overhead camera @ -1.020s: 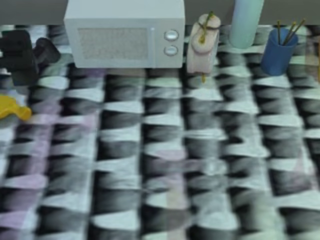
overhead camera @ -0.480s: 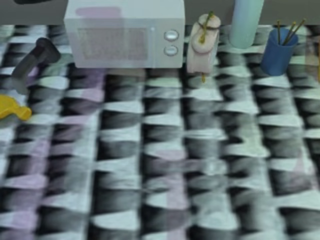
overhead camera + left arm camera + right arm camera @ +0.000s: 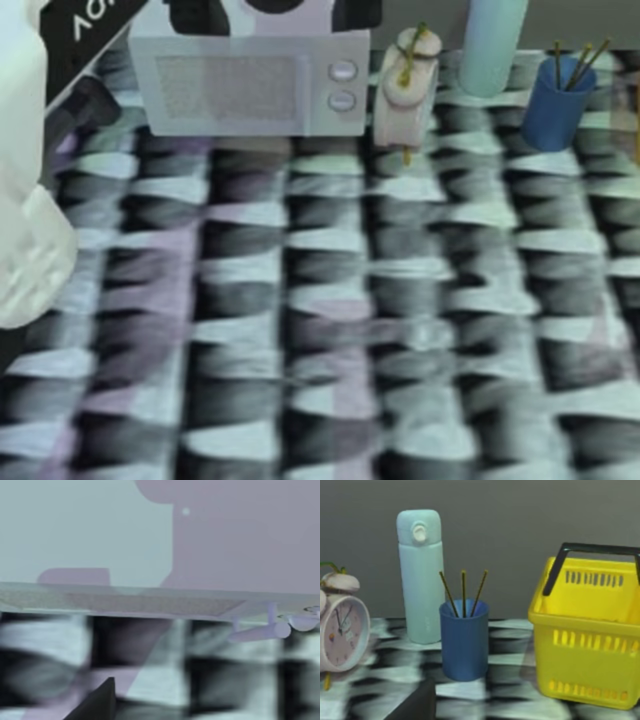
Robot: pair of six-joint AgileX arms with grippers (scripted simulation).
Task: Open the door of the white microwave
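white and boxy, the one large white microwave (image 3: 249, 78) stands at the back of the black-and-white patterned bench (image 3: 400, 320), left of centre in the top view. its door (image 3: 228, 88), a white-framed panel with a grey speckled mesh window, lies flat against the front, closed. two round silver knobs (image 3: 342, 85) sit stacked on the strip at its right. the left arm (image 3: 30, 180) reaches in from the left edge, and its dark left end effector (image 3: 270, 12) sits above the microwave's top; i cannot tell how its fingers stand. to the right stand one cream alarm clock (image 3: 407, 85), one pale mint flask (image 3: 490, 40), and one blue cup (image 3: 556, 100) holding three thin sticks (image 3: 463, 594). one yellow plastic basket (image 3: 587, 645) shows in the right wrist view.
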